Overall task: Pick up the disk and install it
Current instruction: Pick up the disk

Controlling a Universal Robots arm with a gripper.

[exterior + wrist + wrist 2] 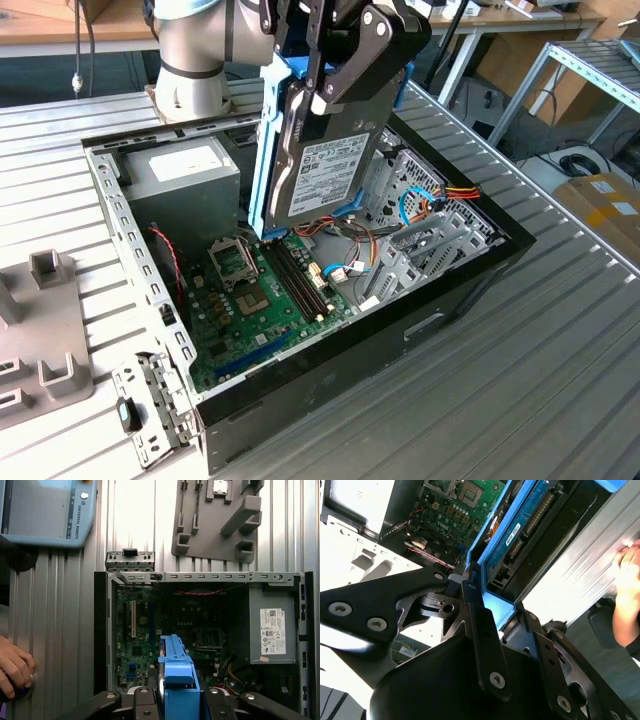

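Grey moulded plastic fixture [45,340] lies on the ribbed metal table [560,380] at the exterior view's left, well apart from the work, and we see no hazard there. Next comes the open black computer case [400,330], with the grey power-supply box [180,170] in its far corner and the green motherboard [250,310] on its floor. Over that board hangs the disk [325,165], a silver-grey metal hard drive with a white label in a blue plastic carrier frame. It is on edge and tilted, and the black gripper [318,95] has its fingers clenched on the upper end. We judge that a grip so high could let the drive pivot, and that its low corner could strike the board. Just beside it, the coloured cables [425,205] could snag the carrier, and the tilt could jam it against the metal drive cage [420,250]. In the second wrist view a person's hand [627,595] rests near the case, too close if the arm swings wide.
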